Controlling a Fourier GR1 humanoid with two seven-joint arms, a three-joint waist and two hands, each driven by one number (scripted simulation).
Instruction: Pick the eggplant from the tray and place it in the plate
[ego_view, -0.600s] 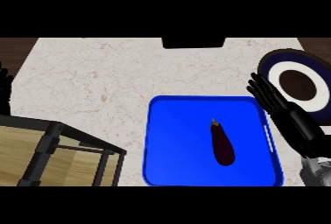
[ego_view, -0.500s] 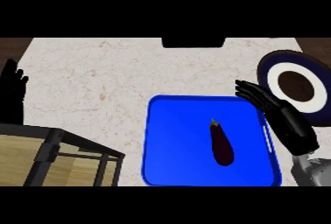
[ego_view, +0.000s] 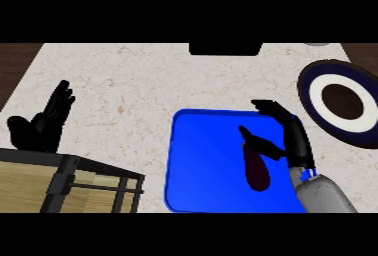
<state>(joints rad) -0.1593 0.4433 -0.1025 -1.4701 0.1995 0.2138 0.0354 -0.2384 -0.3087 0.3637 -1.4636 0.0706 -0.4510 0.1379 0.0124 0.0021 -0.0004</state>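
Blue tray (ego_view: 207, 170) holds eggplant (ego_view: 256, 167). Right hand (ego_view: 289, 135) over it, fingers spread, thumb seemingly touching eggplant. Left hand (ego_view: 43, 122) resting, fingers straight. Plate (ego_view: 314, 95) beside tray.

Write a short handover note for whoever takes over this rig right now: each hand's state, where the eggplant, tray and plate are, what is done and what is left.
Right hand: open, over the blue tray, thumb over the eggplant's top end, fingers beyond it, not closed on it.
Left hand: open, resting at the left, fingers up.
Eggplant: lying in the tray, right of centre.
Plate: on the counter, right of the tray.
Done: right hand is at the eggplant.
Left: grasp, lift, carry right to the plate, release.
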